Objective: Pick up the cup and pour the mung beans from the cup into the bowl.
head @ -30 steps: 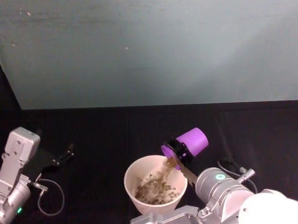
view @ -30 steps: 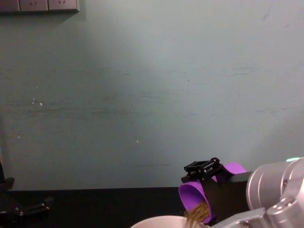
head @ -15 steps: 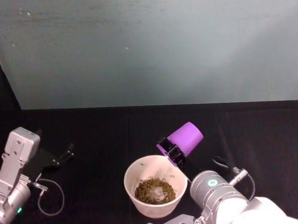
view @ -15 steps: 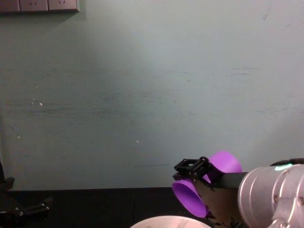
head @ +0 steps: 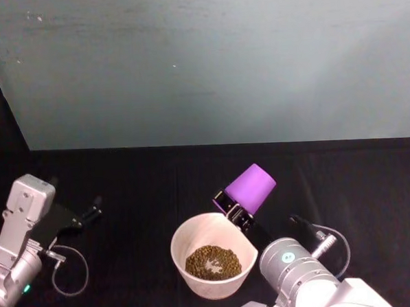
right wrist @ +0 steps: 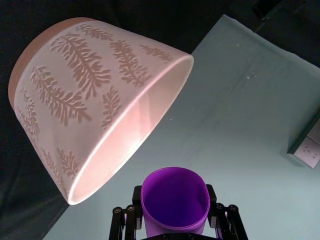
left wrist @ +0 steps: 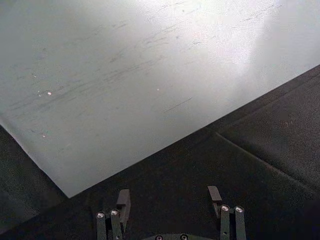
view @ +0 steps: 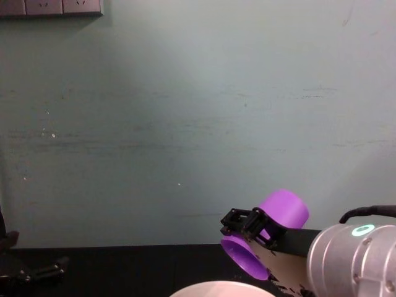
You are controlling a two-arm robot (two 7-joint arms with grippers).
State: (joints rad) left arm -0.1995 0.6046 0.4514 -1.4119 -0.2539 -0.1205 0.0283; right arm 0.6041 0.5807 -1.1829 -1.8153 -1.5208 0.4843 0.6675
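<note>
one pour, looks finished: a second ago beans were streaming out of the purple cup point(head: 250, 186) into the bowl, half a second ago the stream had stopped, and now the cup is tipped further, base up and mouth angled down toward the white bowl point(head: 195, 231). the right wrist view looks straight into the cup point(right wrist: 174, 202) and i see bare purple inside, no beans. the mung beans point(head: 212, 262) sit as one settled heap in the bottom of the bowl. my read: the transfer step is complete and only a last shake or righting the cup is left. the right gripper point(head: 230, 206) is clamped on the cup near its mouth, one finger each side, holding it in the air just above the bowl's far right rim, not touching it. in the chest view the cup point(view: 272, 226) hangs tilted above the bowl rim point(view: 219, 286). the bowl stands near centre on the black table point(head: 137, 177), toward the near edge, with a fern pattern on its outside point(right wrist: 90, 100). the left gripper point(left wrist: 169, 197) is parked low at the far left of the table, fingers apart, holding nothing. count: 1 cup, 1 bowl, 1 heap of beans, 2 grippers, 1 loose cable loop point(head: 70, 270) by the left arm.
</note>
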